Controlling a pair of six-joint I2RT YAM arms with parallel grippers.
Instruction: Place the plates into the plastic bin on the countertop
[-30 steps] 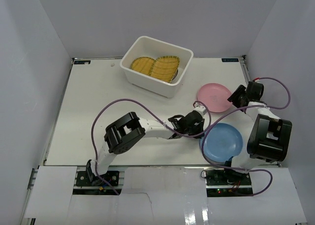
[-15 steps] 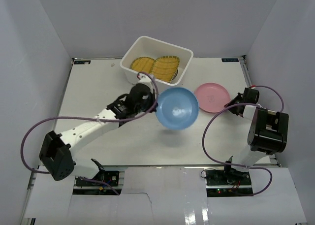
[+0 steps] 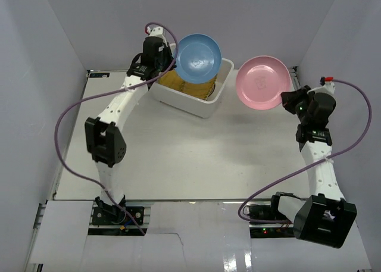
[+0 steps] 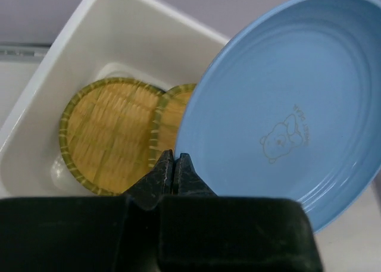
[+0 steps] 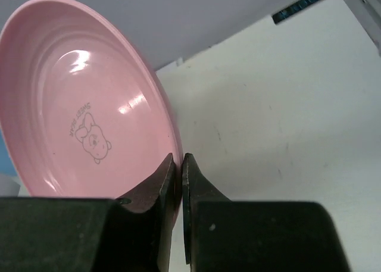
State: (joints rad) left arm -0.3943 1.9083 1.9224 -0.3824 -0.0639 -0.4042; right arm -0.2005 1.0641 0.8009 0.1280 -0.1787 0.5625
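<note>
The white plastic bin point(image 3: 221, 87) stands at the back of the countertop point(image 3: 178, 147) with two yellow woven-look plates point(image 4: 107, 135) lying in it. My left gripper point(image 4: 174, 159) is shut on the rim of the blue plate point(image 3: 198, 56), held tilted in the air over the bin. Right of the bin, my right gripper point(image 5: 178, 162) is shut on the rim of the pink plate point(image 3: 262, 81), which hangs on edge above the table's back right part. Both plates carry a small bear print.
White walls enclose the table on three sides. The left arm point(image 3: 116, 114) stretches along the left part of the table to the bin. The right arm point(image 3: 318, 159) rises along the right edge. Purple cables loop beside both arms.
The left arm has swung the blue plate up and back, from mid-table to above the bin. The right gripper has shut on the pink plate and lifted it off the table.
</note>
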